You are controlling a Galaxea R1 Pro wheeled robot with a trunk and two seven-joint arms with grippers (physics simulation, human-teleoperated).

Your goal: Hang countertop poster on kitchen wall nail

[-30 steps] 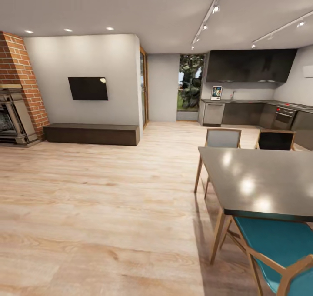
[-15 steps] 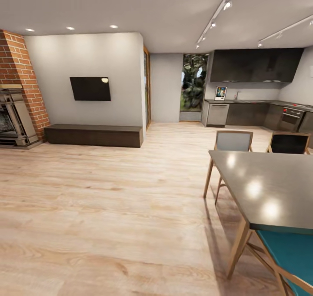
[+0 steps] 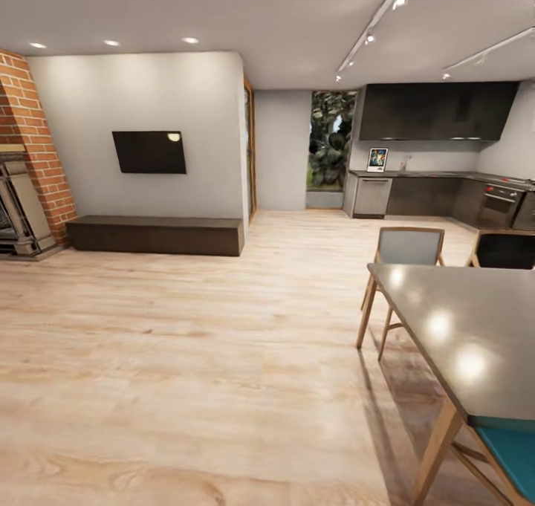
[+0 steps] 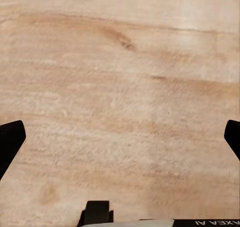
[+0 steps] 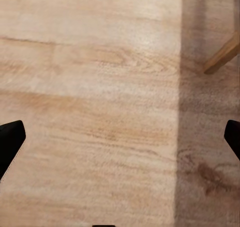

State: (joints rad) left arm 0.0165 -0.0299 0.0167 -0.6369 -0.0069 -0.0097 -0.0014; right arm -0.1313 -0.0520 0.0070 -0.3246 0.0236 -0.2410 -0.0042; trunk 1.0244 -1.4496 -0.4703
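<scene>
View has moved forward, poster (image 3: 377, 160) on far counter (image 3: 438, 173) beyond dining table (image 3: 475, 328) | we judge: in transit | both jaws spread, empty over floor (image 4: 120, 87).

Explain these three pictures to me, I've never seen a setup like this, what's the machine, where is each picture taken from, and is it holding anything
This is a simulated wheeled robot with two arms, each ending in a two-finger gripper. The big picture comes from a camera on its head, looking across an open living room toward the kitchen. Far off, the poster stands on the kitchen countertop, leaning against the wall. Nearer, at the right, is a dark dining table with chairs around it; at the left, a television hangs above a low bench.

The two smaller pictures come from cameras on the wrists, looking down at the wooden floor. The left gripper and the right gripper each show dark fingertips at the picture's edges, spread wide with nothing between them. So it holds nothing, and the poster is still far away.
</scene>
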